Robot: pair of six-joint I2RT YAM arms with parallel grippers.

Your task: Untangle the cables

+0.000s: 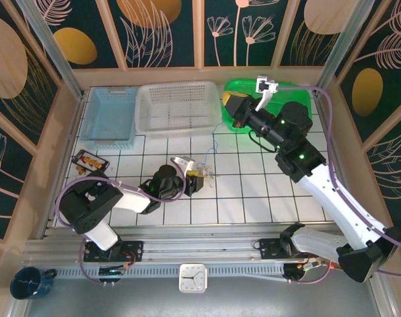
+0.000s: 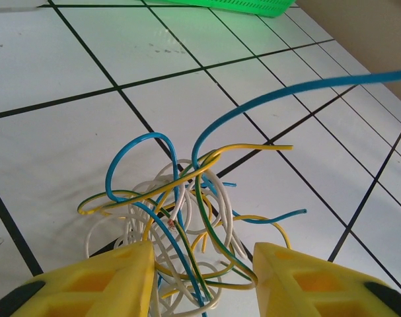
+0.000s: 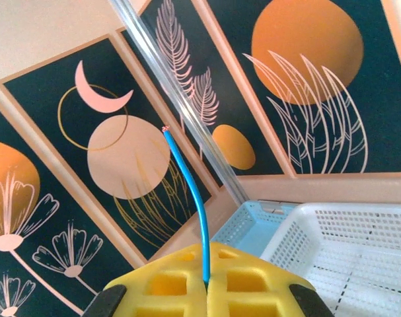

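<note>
The left arm sits low and folded, its elbow doubled back near its base and its forearm reaching out to the right. The left gripper is carried low at the end of it, pointing right and down, its two yellow fingers standing well apart. The right arm stretches long from its base toward the far side, wrist turned over to the left, and the right gripper has its yellow jaws pressed together on a blue cable that sticks up from between them.
</note>
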